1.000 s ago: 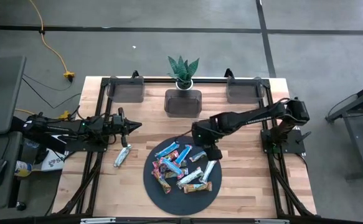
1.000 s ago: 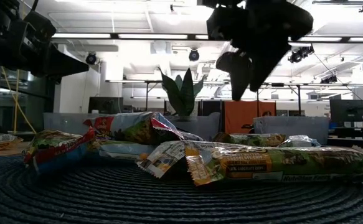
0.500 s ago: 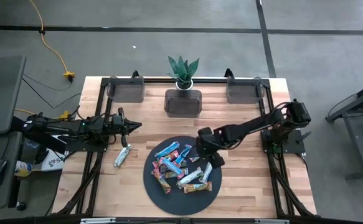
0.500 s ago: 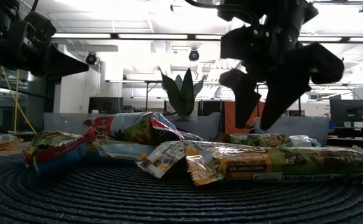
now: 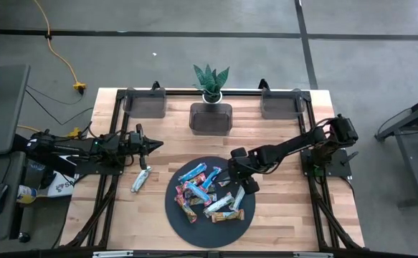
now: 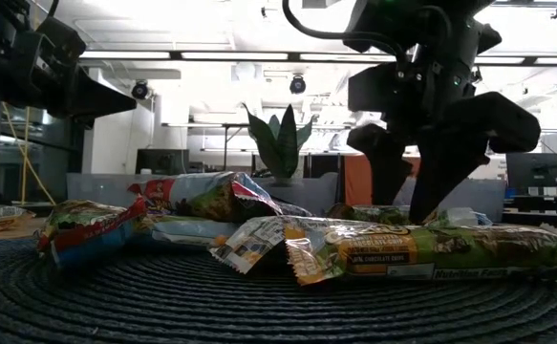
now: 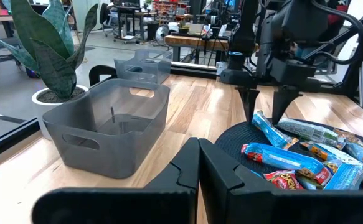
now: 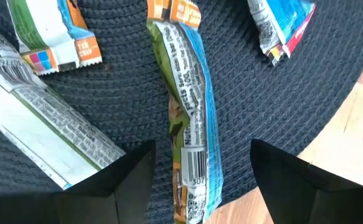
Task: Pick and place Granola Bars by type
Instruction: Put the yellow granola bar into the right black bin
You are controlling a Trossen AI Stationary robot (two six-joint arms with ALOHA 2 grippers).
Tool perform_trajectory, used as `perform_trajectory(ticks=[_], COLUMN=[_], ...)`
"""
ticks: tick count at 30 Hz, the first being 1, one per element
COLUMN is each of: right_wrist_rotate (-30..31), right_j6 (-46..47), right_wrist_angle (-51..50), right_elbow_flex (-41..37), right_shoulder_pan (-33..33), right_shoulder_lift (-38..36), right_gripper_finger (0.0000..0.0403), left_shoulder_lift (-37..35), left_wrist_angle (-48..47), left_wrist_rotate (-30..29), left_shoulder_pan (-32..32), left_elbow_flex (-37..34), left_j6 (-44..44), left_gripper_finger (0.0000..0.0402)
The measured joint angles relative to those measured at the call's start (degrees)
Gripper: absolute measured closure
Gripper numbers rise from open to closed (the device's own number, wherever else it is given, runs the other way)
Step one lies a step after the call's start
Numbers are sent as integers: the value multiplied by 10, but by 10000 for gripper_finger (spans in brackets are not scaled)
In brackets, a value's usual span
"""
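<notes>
The right gripper (image 5: 240, 176), fingers spread, has dropped from above onto the mat's (image 5: 176, 213) right edge, straddling a green-blue bar (image 8: 192, 130), so a grasp looks imminent.

The granola bars (image 5: 210, 192) are lying flat in a loose heap on the round dark mat (image 5: 174, 204), some overlapping, their shiny wrappers showing blue, red-pink, silver-green and brown-orange. One blue-edged green bar (image 8: 192, 130) is lying near the mat's edge, barcode side up, apart from its neighbours. One silver-green bar (image 5: 140, 179) is lying alone off the mat, on the bare wood just beside the mat's rim, slightly slanted.
</notes>
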Motion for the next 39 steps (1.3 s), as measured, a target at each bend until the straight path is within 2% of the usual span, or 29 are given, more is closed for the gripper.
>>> perform_trajectory(ticks=[10,19,30,34,39], right_wrist_rotate=[-8,-13,-14,-17,-24], right_j6=[0,1,50,72,78], right_wrist_angle=[5,25,37,35,31], right_elbow_flex=[0,0,1,1,1], right_shoulder_pan=[0,-1,-1,-2,-2], right_shoulder_lift=[0,28,40,40,40], right_gripper_finger=[157,157,159,175,215], left_shoulder_lift=[0,0,0,0,0], left_wrist_angle=[0,0,0,0,0], left_wrist_rotate=[0,0,0,0,0], left_shoulder_pan=[0,0,0,0,0], left_elbow_flex=[0,0,0,0,0], left_j6=[0,0,0,0,0], left_gripper_finger=[400,400,400,400,400])
